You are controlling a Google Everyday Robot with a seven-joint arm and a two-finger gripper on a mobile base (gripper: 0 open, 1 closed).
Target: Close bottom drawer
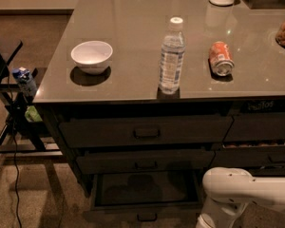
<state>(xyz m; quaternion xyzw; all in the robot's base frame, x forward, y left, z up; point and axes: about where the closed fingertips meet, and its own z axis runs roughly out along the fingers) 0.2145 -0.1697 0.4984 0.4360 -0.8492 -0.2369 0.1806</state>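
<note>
While the bottom drawer (145,190) is standing pulled out beneath the two drawers above (147,133), its long front running left to right, the white arm (242,190) is hanging just right of it. The gripper is sitting out of frame, so its grip cannot be told.

The grey countertop (133,13) carries a white bowl (91,56) at left, an upright clear water bottle (171,56) at centre, and an orange can (221,58) lying on its side to the right, each apart.
</note>
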